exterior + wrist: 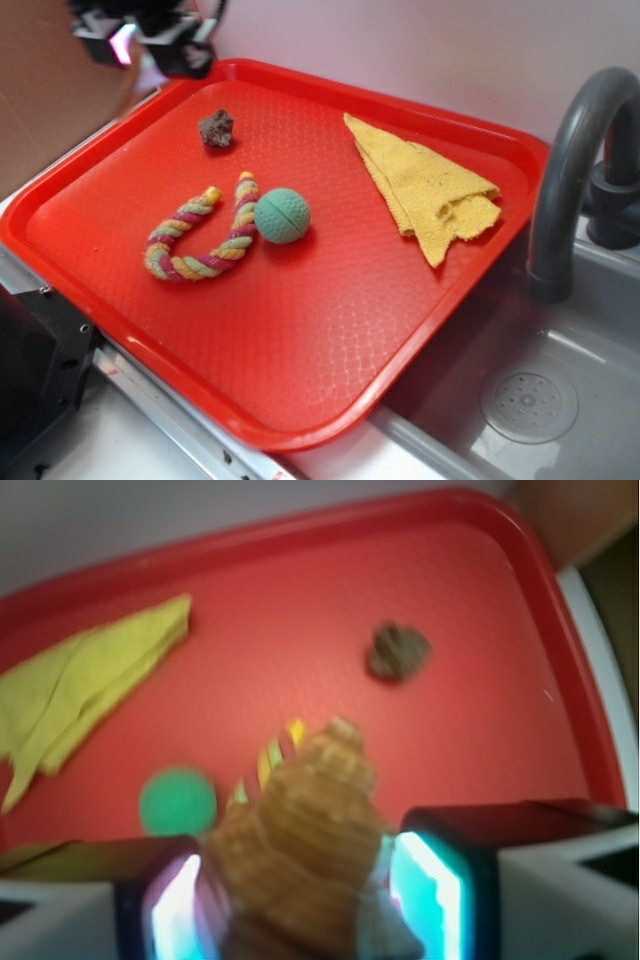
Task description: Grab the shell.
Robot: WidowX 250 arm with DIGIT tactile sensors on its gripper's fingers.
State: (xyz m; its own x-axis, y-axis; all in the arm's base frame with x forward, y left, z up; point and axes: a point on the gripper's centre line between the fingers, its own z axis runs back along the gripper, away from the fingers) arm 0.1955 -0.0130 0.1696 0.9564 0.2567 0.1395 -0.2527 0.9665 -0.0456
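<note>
Shell (300, 830): clamped between the gripper (300, 900) fingers, bottom centre of the wrist view (blurred).
Gripper: raised at upper left, exterior view.
Tray (330, 340): holds rock (216, 128), green ball (282, 215).

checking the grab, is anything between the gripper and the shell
Nothing visible is. In the wrist view the shell already sits between the gripper fingers, which appear closed on it. The rock, ball and rope lie below on the tray, apart from it.
</note>
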